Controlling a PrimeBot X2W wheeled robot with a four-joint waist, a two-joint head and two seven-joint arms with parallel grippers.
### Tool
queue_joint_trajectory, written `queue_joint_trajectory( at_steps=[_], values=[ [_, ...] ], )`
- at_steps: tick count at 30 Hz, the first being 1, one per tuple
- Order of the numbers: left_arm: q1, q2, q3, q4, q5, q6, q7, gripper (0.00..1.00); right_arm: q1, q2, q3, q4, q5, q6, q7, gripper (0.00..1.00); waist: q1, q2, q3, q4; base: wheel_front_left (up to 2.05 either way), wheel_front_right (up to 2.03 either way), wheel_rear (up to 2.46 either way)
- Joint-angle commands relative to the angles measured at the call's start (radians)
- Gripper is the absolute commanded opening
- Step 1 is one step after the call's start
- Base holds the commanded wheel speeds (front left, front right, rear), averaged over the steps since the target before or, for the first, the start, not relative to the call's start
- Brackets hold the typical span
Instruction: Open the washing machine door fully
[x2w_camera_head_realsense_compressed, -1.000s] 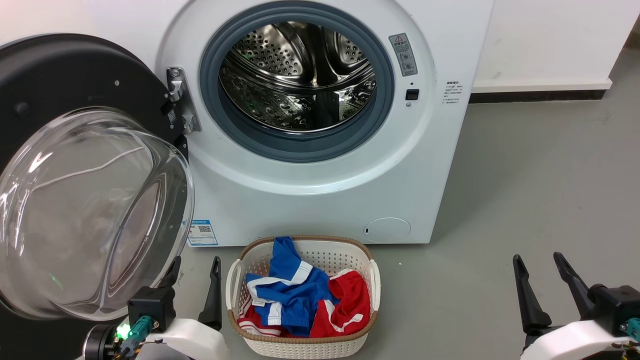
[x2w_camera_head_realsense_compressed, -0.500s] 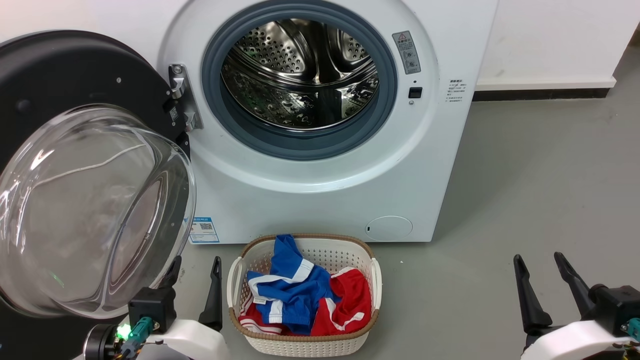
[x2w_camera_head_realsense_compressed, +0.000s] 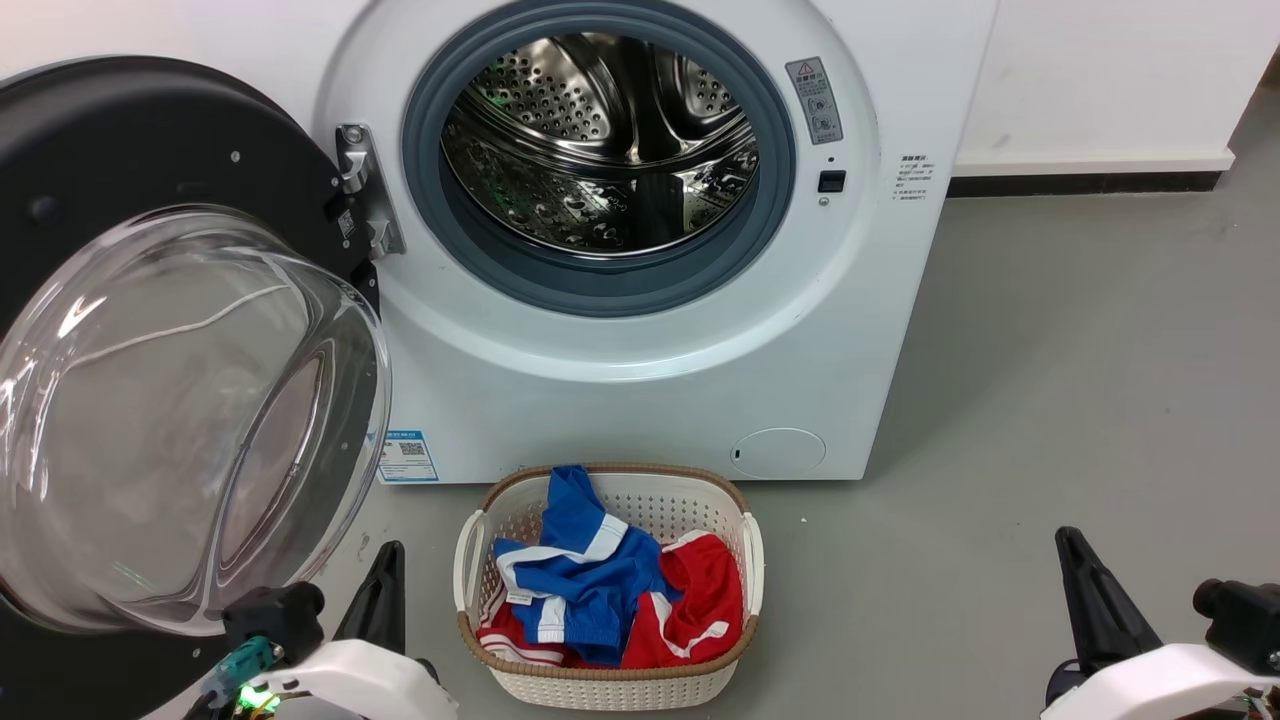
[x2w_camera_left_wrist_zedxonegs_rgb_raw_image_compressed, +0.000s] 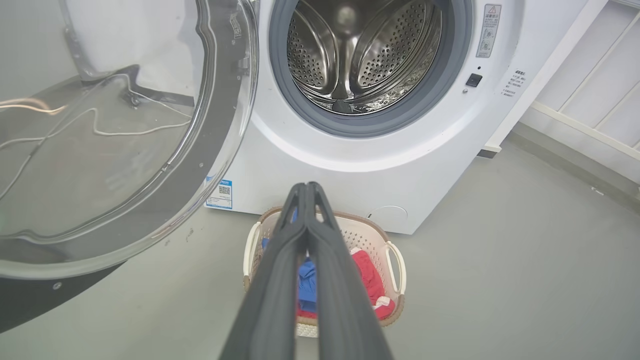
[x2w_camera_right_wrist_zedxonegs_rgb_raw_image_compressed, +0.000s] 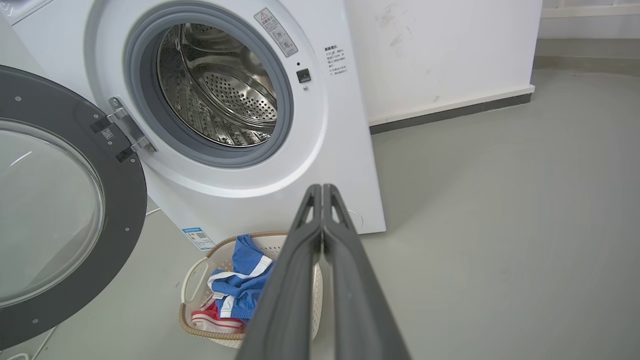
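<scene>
Door (x2w_camera_head_realsense_compressed: 120, 130) on the left of the machine (x2w_camera_head_realsense_compressed: 640, 400), hung on the hinge (x2w_camera_head_realsense_compressed: 365, 205) and swung far out, with the glass bowl (x2w_camera_head_realsense_compressed: 180, 420) bulging toward the head camera and the drum (x2w_camera_head_realsense_compressed: 600, 150) fully exposed. Looks near the end of the hinge travel, though hard to judge for sure. Basket (x2w_camera_head_realsense_compressed: 600, 692) of red and blue clothes (x2w_camera_head_realsense_compressed: 600, 590) on the floor (x2w_camera_head_realsense_compressed: 1050, 400) just before the machine, probably put there for loading.

Left jaws pressed together and holding nothing: in the left wrist view both fingers (x2w_camera_left_wrist_zedxonegs_rgb_raw_image_compressed: 277, 280) closed at the tips, pointing over the basket, with the door rim near on their left but apart from them. Right jaws closed also and empty, fingers (x2w_camera_right_wrist_zedxonegs_rgb_raw_image_compressed: 350, 290) touching each other in the right wrist view, well apart from the door, on the other side of the basket. Both low at the bottom edge of the head view, apparently kept back in order not to block the door swing. No contact with the door on either side.
</scene>
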Motion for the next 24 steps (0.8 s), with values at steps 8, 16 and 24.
queue_joint_trajectory(
  at_steps=[8, 16, 24],
  values=[
    [-0.042, -0.023, 0.058, 0.009, -0.133, -0.044, 0.025, 0.00, -0.051, 0.001, -0.004, 0.016, 0.165, 0.000, 0.008, 0.00, 0.0000, 0.0000, 0.004, 0.001, 0.00, 0.00, 0.00],
    [-0.052, -0.046, 0.099, 0.026, -0.239, -0.079, 0.046, 0.00, -0.072, 0.002, -0.007, 0.042, 0.296, 0.000, 0.016, 0.00, 0.0000, 0.0000, 0.009, 0.002, 0.00, 0.00, 0.00],
    [-0.061, -0.069, 0.136, 0.039, -0.336, -0.110, 0.067, 0.00, -0.091, 0.004, -0.010, 0.067, 0.416, 0.000, 0.023, 0.00, 0.0000, 0.0000, 0.013, 0.003, 0.00, 0.00, 0.00]
  ],
)
